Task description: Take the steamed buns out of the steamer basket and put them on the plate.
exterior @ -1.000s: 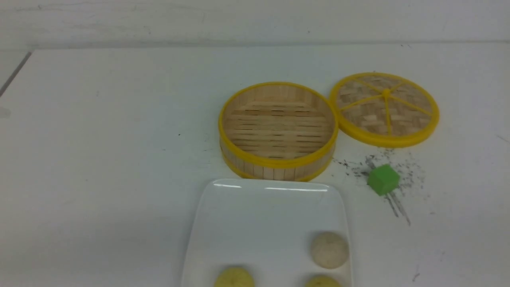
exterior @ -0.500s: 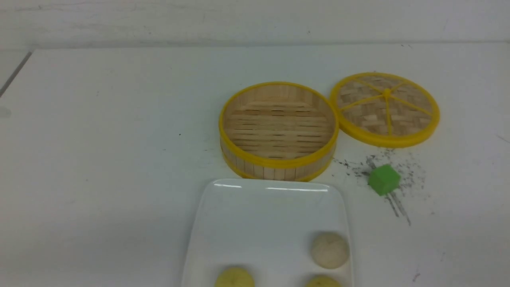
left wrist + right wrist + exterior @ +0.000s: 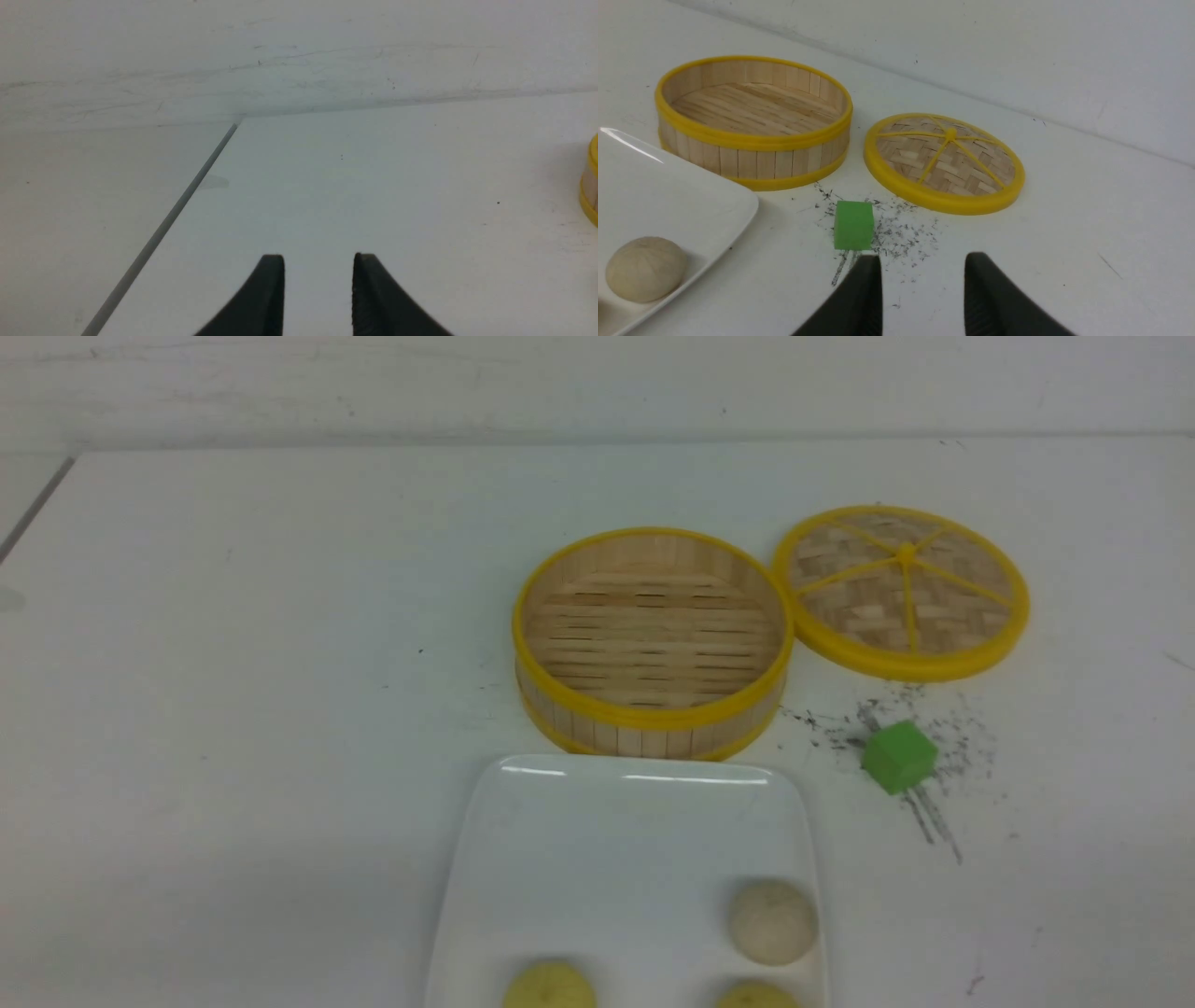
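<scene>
The steamer basket (image 3: 652, 717) stands in the middle of the table with only its bare slatted floor showing. Just in front of it lies the white plate (image 3: 607, 859), which carries three steamed buns: a beige one (image 3: 772, 921) at the right and two pale yellow ones (image 3: 549, 987) (image 3: 754, 997) at the picture's lower edge. Neither arm shows in the front view. My left gripper (image 3: 318, 261) is open over bare table, left of the basket's edge (image 3: 589, 182). My right gripper (image 3: 923, 261) is open and holds nothing, high above the table and well short of the green cube (image 3: 853, 225), with the beige bun (image 3: 646, 275) and plate (image 3: 668, 196) off to one side.
The flat woven lid (image 3: 902, 590) lies against the basket's right side. A green cube (image 3: 898, 757) sits among dark scuff marks right of the plate. A seam line (image 3: 163, 224) crosses the table near the left gripper. A wall closes the far edge.
</scene>
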You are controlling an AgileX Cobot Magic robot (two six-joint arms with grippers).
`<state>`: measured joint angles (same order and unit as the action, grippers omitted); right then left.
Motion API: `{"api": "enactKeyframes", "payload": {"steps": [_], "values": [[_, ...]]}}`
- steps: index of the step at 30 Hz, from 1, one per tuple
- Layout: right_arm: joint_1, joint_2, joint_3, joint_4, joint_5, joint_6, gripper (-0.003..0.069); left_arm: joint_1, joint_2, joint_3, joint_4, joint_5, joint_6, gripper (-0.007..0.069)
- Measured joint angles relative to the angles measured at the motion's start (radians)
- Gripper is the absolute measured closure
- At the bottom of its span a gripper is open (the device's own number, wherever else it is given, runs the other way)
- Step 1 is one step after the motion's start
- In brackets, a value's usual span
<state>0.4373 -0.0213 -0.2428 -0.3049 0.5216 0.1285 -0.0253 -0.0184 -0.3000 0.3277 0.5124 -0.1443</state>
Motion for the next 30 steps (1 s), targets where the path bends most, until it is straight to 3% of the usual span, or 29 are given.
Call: {"api": "enactKeyframes", "payload": {"steps": [6, 19, 23, 30], "values": [[0.0, 0.0, 0.0, 0.0, 0.0, 0.0, 0.0445, 0.0, 0.0, 0.0, 0.0, 0.055, 0.0, 0.0385], [-0.009, 0.0, 0.0, 0.0, -0.001, 0.0, 0.044, 0.0, 0.0, 0.0, 0.0, 0.099, 0.0, 0.0385], [-0.081, 0.0, 0.0, 0.0, -0.001, 0.0, 0.0433, 0.0, 0.0, 0.0, 0.0, 0.099, 0.0, 0.0385], [-0.316, 0.0, 0.008, 0.004, -0.007, 0.006, 0.0425, 0.0, 0.0, 0.0, 0.0, 0.099, 0.0, 0.0384]]}}
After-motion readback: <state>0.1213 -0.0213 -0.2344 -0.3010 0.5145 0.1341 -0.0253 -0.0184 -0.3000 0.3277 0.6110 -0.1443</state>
